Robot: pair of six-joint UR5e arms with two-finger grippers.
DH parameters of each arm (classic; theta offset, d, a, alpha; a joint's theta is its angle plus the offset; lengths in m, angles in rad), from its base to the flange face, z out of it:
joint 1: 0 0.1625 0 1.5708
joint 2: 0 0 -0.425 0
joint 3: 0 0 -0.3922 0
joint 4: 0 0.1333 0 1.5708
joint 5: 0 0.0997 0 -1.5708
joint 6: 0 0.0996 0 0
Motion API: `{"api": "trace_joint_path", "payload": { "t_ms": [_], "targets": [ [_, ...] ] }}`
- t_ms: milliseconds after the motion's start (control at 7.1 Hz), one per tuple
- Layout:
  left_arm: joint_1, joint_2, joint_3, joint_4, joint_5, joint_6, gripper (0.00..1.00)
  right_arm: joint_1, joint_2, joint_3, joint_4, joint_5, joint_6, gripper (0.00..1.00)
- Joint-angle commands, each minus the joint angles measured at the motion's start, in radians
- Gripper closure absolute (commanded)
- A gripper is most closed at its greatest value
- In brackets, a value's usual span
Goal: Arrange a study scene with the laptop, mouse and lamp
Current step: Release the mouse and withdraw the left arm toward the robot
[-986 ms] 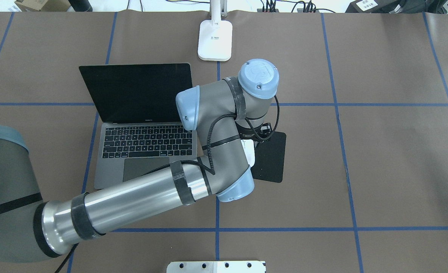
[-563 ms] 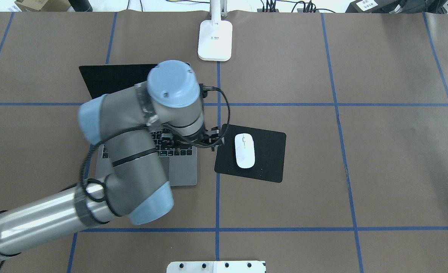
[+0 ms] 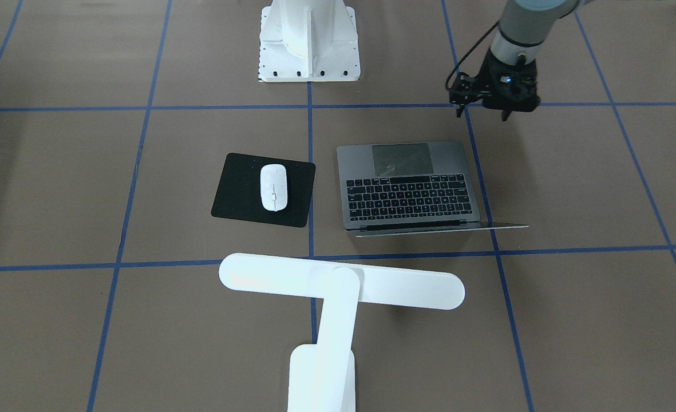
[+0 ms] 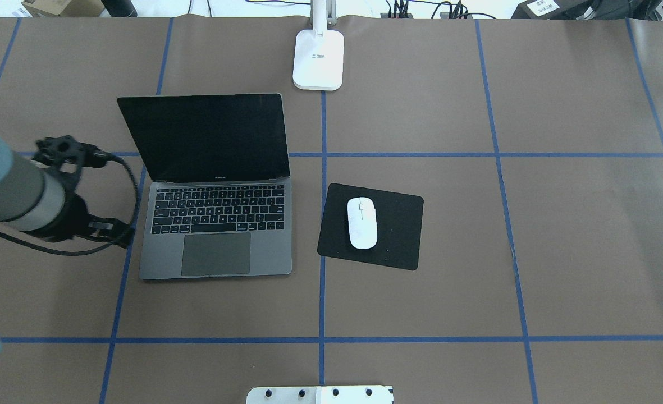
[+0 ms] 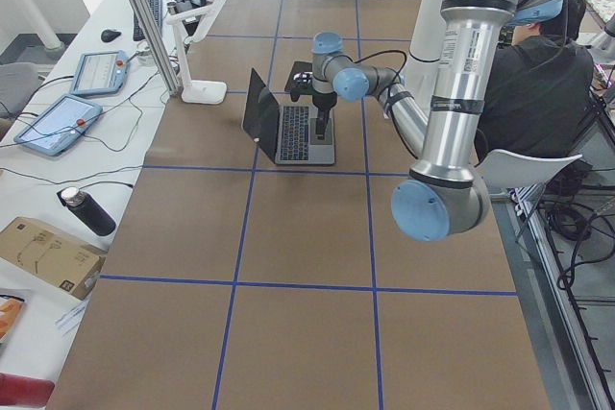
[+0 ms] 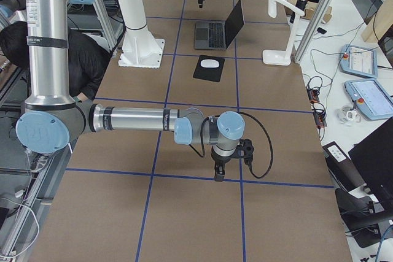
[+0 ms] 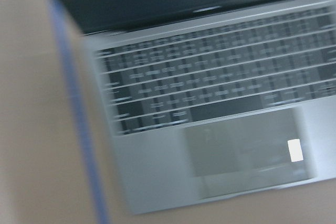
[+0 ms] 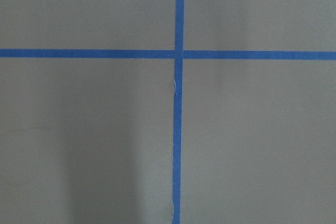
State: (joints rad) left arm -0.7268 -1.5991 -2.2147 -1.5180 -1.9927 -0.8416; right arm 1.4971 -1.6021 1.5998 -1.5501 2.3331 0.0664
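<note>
The open grey laptop [image 4: 216,224] stands left of centre, also in the front view [image 3: 406,186] and blurred in the left wrist view [image 7: 210,124]. The white mouse [image 4: 362,222] lies on a black mouse pad [image 4: 398,235] to its right. The white lamp's base [image 4: 318,59] stands behind them, and its bar head [image 3: 340,286] spans the front view. My left gripper [image 3: 506,114] hangs above the table beside the laptop's near left corner. It holds nothing, and its jaws stand wide open. My right gripper [image 6: 216,176] hovers far off to the right, empty, the state of its jaws unclear.
The white bolted pedestal [image 3: 309,40] stands at the robot's edge of the table. Blue tape lines grid the brown table cover [image 4: 578,235]. The right wrist view shows only a tape crossing [image 8: 178,53]. Operators' desks with tablets lie beyond the far edge.
My left arm has swung left, from over the mouse pad, across the laptop, to the laptop's left side. The mouse now lies uncovered on the pad. The laptop and lamp have not moved.
</note>
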Motion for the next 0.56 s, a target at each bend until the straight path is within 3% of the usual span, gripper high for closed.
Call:
{"api": "trace_joint_path", "payload": {
  "t_ms": [0,141,282,422],
  "targets": [
    [-0.352,0.226,0.122,-0.184,-0.176,0.44,0.01,0.029,-0.01,-0.004,0.031,0.009,0.004,0.0],
    [-0.595,0.196,0.327,-0.188,-0.371,0.728,0.01,0.031,-0.01,-0.004,0.031,0.012,0.01,0.0],
    [-0.758,0.092,0.522,-0.173,-0.392,0.944,0.01,0.031,-0.01,-0.009,0.03,0.011,0.01,0.0],
    [-0.832,0.036,0.644,-0.166,-0.385,1.001,0.01,0.031,-0.01,-0.015,0.027,0.009,0.012,0.0]
  ]
}}
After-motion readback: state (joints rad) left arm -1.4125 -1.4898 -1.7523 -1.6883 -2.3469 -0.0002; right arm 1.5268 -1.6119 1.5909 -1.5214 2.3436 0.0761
